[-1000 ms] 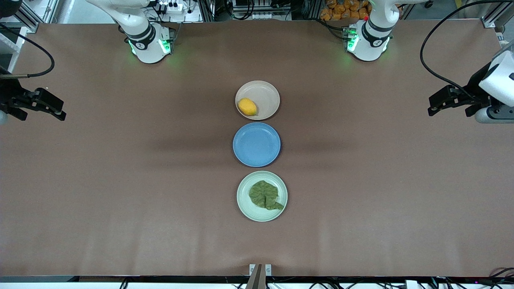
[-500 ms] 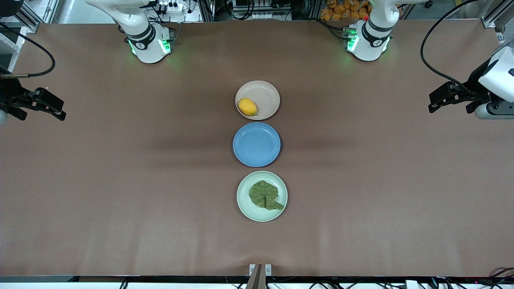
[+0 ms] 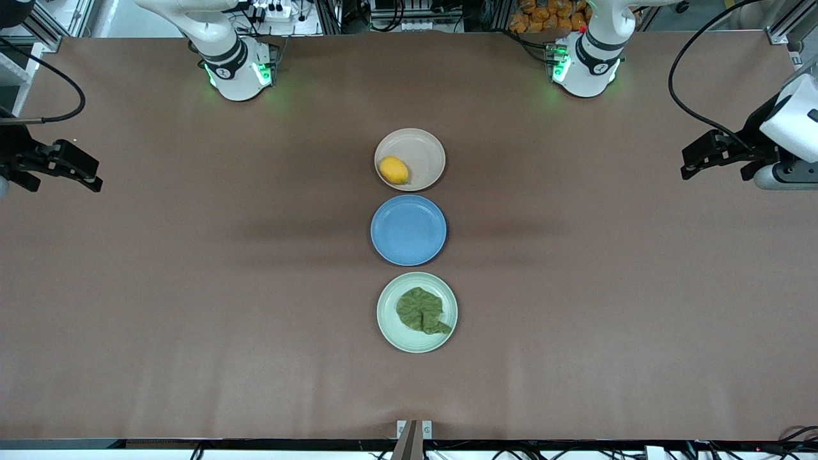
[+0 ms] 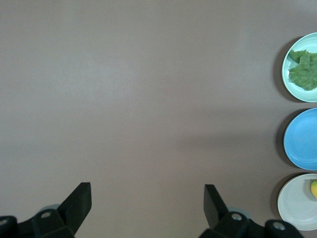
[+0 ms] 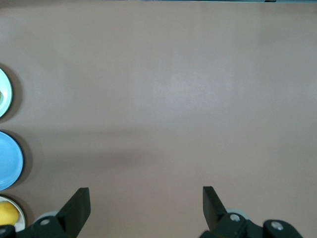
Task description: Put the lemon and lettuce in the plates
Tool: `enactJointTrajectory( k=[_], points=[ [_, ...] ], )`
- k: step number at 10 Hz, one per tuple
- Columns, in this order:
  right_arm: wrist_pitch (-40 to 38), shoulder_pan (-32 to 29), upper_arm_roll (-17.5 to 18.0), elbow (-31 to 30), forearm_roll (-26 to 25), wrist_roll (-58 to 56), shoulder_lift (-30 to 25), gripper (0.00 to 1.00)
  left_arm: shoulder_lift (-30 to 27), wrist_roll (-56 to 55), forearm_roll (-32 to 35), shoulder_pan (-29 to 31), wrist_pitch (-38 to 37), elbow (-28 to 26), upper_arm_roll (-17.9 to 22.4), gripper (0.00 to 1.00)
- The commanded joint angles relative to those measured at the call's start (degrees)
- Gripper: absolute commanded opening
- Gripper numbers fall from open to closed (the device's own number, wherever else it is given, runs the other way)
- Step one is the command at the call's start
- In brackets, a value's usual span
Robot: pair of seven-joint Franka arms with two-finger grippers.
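Observation:
The lemon lies in the beige-pink plate, farthest from the front camera. The lettuce lies in the mint green plate, nearest the camera. In the left wrist view the lettuce sits in the green plate and the lemon in the beige plate. My left gripper is open and empty over the table's left-arm end. My right gripper is open and empty over the right-arm end. In the right wrist view the lemon shows at the edge.
A blue plate stands empty between the two other plates; it also shows in the left wrist view and the right wrist view. Brown table spreads wide on both sides of the plate row.
The left gripper has barely moved. The right gripper has barely shifted. Lemon, lettuce and plates have not moved.

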Motion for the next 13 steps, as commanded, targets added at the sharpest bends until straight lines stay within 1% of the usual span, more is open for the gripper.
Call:
enactJointTrajectory(
  k=[1, 2, 3, 13],
  points=[
    [0.46, 0.32, -0.46, -1.45, 1.01, -0.97, -1.51, 1.00, -0.63, 1.07, 1.51, 0.48, 0.16, -0.59, -0.51, 1.00],
    [0.64, -0.03, -0.11, -1.44, 1.10, -0.97, -1.42, 1.00, -0.54, 1.07, 1.52, 0.56, 0.16, -0.24, -0.43, 1.00],
    [0.64, -1.25, 1.37, -1.36, 1.01, -0.97, -1.33, 1.00, -0.54, 1.07, 1.43, 0.56, 0.16, -0.24, -0.42, 1.00],
    [0.11, -2.23, 1.12, -1.36, 1.01, -1.23, -1.77, 1.00, -0.02, 0.98, 1.43, 0.48, 0.16, -0.24, -0.42, 1.00]
  ],
)
